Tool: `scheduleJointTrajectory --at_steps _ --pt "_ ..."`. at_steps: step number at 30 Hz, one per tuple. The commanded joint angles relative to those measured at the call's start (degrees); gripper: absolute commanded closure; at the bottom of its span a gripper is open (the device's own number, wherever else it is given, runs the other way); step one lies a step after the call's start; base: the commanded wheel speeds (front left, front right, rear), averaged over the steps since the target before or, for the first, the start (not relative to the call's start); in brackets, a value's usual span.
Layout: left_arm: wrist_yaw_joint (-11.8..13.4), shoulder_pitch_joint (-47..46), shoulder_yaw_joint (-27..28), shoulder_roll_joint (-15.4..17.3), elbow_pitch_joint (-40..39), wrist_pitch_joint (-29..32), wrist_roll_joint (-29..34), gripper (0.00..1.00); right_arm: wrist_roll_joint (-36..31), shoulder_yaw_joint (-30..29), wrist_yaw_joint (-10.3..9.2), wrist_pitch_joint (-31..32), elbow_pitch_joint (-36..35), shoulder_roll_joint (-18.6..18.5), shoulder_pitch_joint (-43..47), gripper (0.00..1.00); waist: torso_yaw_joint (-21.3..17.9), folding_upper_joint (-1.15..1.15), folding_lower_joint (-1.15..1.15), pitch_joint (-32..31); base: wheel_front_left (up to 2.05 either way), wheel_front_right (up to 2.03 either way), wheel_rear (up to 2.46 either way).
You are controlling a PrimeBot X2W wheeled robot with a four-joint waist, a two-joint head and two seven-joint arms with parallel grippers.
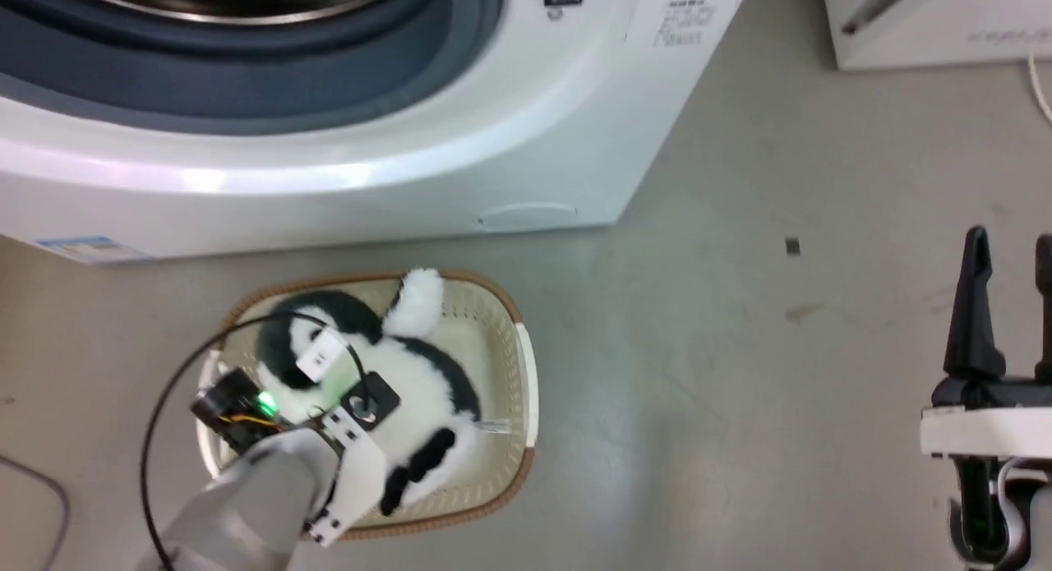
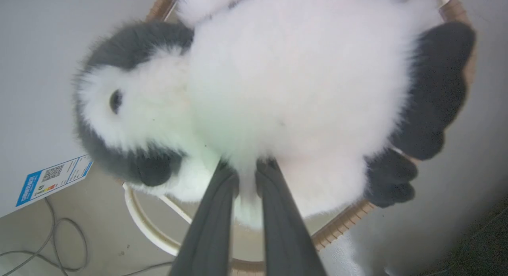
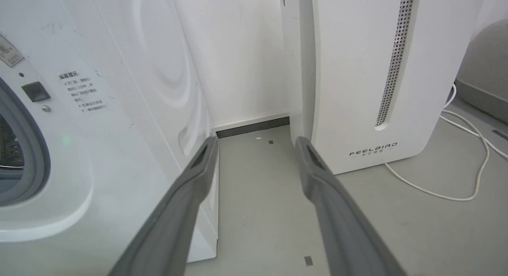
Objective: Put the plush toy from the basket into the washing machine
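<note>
The plush toy point(image 2: 297, 89) is black-and-white — the basket point(image 1: 490, 324) cream, brown-rimmed.

the left gripper point(image 2: 246, 166) has two long, flat, dark grey fingers point(image 2: 210, 224) that taper toward the tips. behind it sits a white wrist bracket point(image 1: 355, 464) edged with small black square marks, a dark module point(image 1: 223, 407) with orange wires and a green light point(image 1: 267, 404), and a thin black cable point(image 1: 152, 448) looping beside the pale grey forearm point(image 1: 246, 505). the right gripper point(image 1: 1011, 242) has black tapering prongs point(image 1: 974, 308) on a black base with a white band point(image 1: 982, 431).
</note>
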Motion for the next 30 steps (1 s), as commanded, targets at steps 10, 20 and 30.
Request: scheduleJointTrajectory --at_steps 10,20,30 --pt "2.4 3.3 0.7 -4.3 -0.1 -4.9 -2.6 1.00 -1.2 -1.2 -0.05 -0.3 1.1 -0.1 4.5 0.00 3.9 0.00 0.00 -9.4 0.00 0.00 0.00" --pt "5.3 6.5 2.9 -5.3 -4.4 -7.2 -5.6 1.00 -1.9 -2.3 -0.05 -0.3 1.8 -0.1 7.6 0.00 6.7 0.00 0.00 -15.2 0.00 0.00 0.00" --pt "10.5 12.1 7.2 -1.0 -19.5 -7.3 -7.4 1.00 -2.0 -2.7 -0.05 -0.3 2.1 -0.1 10.5 0.00 8.8 0.00 0.00 -19.7 0.00 0.00 0.00"
